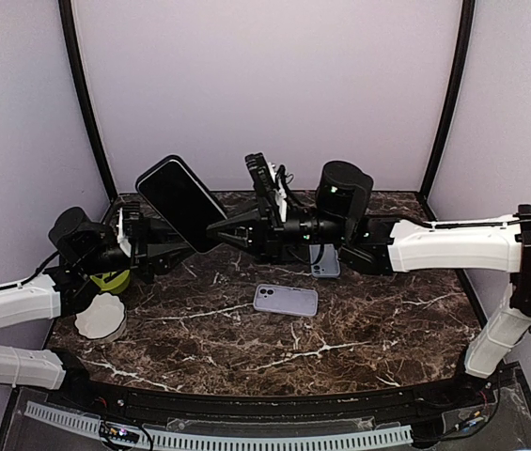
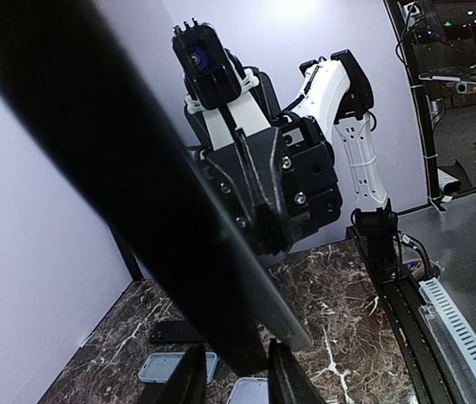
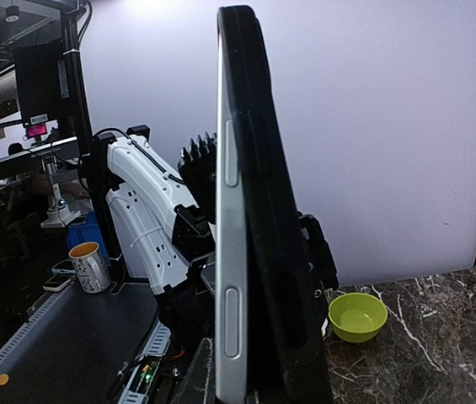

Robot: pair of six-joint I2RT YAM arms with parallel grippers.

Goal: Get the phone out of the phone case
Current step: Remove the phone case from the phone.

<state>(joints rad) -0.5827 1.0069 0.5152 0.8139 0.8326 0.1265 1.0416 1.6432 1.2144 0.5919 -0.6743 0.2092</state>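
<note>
Phone (image 1: 180, 202) in case (image 3: 275, 210) aloft, long axis rising leftward. Right gripper (image 3: 259, 383) clamped on lower end. Left gripper (image 2: 238, 377) straddles same end, jaws near, contact unclear.

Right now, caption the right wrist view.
Upright phone, edge-on, silver side beside its black case; green bowl on the marble table behind.

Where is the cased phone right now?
In the top view the cased phone is up in the air left of centre, tilted, between the left end effector and the right end effector, above the marble table.
</note>
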